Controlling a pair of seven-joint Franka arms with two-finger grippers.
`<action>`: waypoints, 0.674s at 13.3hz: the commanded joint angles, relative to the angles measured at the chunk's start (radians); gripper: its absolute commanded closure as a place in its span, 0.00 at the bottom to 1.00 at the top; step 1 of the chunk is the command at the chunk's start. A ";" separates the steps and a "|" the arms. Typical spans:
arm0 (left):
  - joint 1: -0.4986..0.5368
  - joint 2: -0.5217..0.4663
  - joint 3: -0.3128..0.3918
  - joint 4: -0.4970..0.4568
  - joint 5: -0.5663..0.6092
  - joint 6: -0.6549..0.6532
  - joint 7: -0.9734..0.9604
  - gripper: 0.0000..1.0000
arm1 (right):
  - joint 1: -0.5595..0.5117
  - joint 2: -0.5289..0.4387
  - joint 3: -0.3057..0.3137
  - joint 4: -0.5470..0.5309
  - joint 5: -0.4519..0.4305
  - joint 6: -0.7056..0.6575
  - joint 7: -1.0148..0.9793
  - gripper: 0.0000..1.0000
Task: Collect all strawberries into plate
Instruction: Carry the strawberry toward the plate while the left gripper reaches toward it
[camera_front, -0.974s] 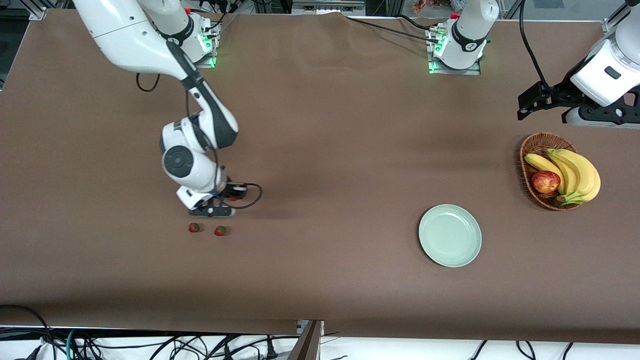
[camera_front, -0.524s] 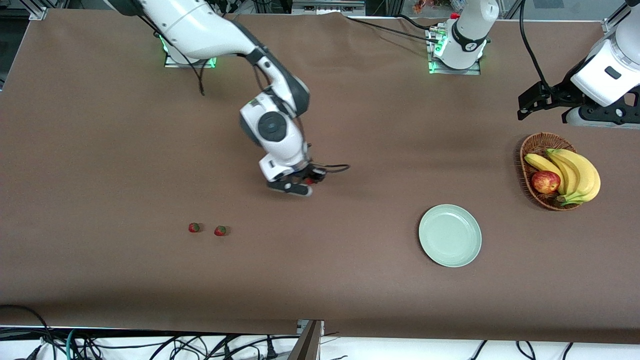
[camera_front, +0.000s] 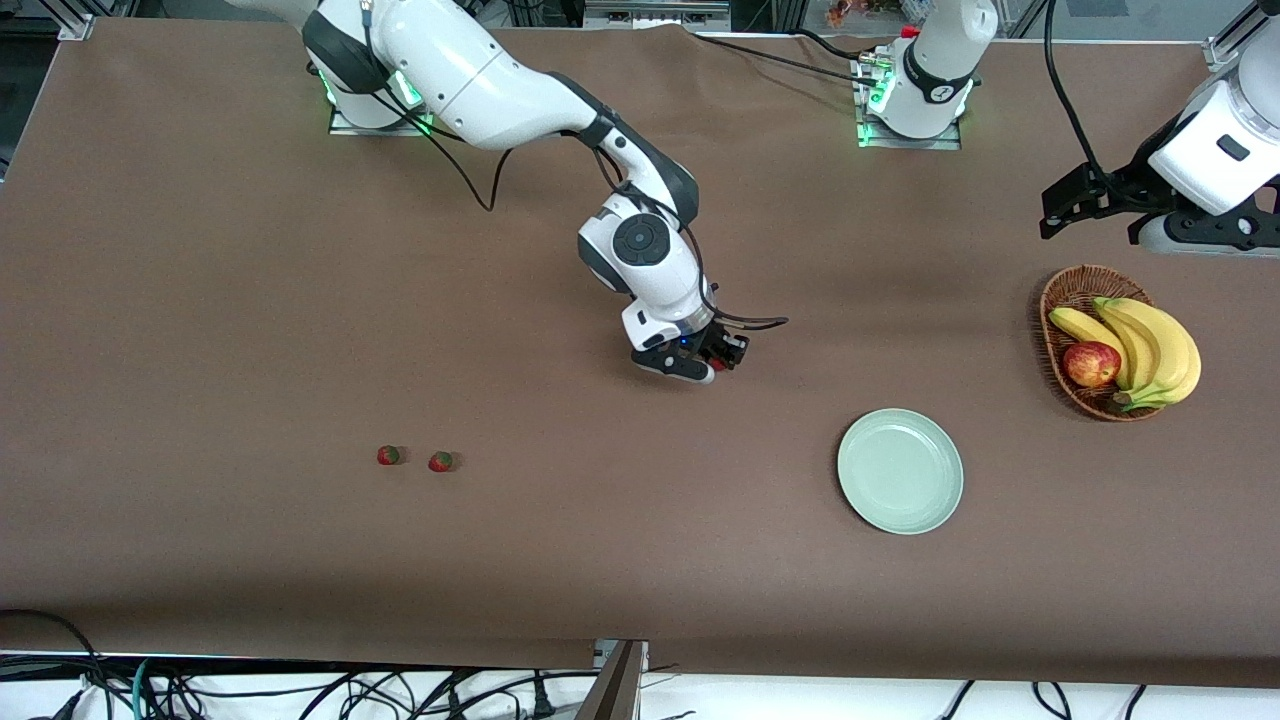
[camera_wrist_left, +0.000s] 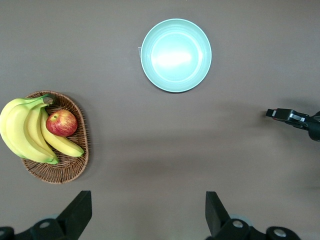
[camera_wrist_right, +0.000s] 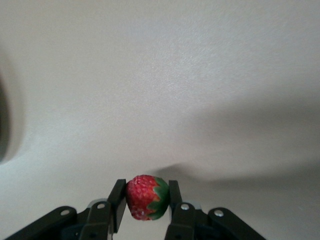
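Plate and basket below me
My left pincer (camera_wrist_left: 145, 220) hung wide open above the table (camera_wrist_left: 165, 145); plate (camera_wrist_left: 176, 55) lay apart from the fruit basket (camera_wrist_left: 65, 170).

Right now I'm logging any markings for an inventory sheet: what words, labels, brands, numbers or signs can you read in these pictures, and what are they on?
None can be read.
Small dark mark on the left arm's white base collar: too small to read.
Round pale mint-green plate: no print.
Brown woven wicker basket: no label.
Small red strawberry in the shut right claw: no sticker.
Brown table cover: plain.
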 joint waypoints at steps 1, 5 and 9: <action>0.008 0.034 -0.002 0.033 -0.027 -0.027 0.016 0.00 | 0.047 0.034 -0.058 0.046 -0.012 0.006 0.023 0.59; 0.008 0.041 -0.002 0.033 -0.016 -0.152 0.017 0.00 | 0.077 -0.018 -0.105 -0.023 -0.007 -0.020 0.022 0.11; -0.009 0.159 -0.010 0.033 -0.028 -0.035 0.037 0.00 | 0.012 -0.145 -0.115 -0.029 -0.015 -0.265 -0.003 0.01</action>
